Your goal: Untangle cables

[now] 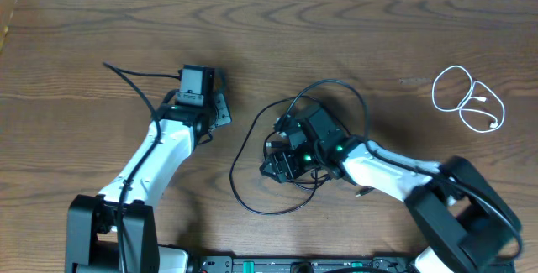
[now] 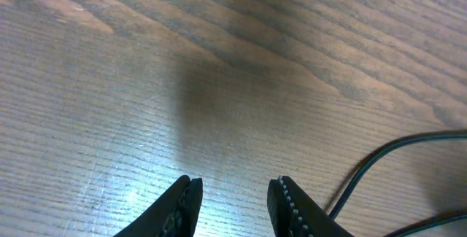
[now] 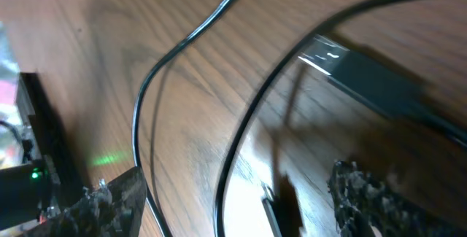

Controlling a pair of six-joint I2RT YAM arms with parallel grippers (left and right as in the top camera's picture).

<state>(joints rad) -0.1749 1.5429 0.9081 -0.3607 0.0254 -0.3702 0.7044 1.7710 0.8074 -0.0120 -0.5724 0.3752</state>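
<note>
While the right fingers [image 3: 365, 193] gape wide astride a black cable [image 3: 228, 160], the left fingers [image 2: 182, 208] stand slightly parted.

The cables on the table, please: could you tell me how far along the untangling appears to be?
Done: the white cable lies alone at the far right. The left claw is open and empty. In hand: the right claw is open over the black cable loop at centre. Left: that loop needs laying out.
</note>
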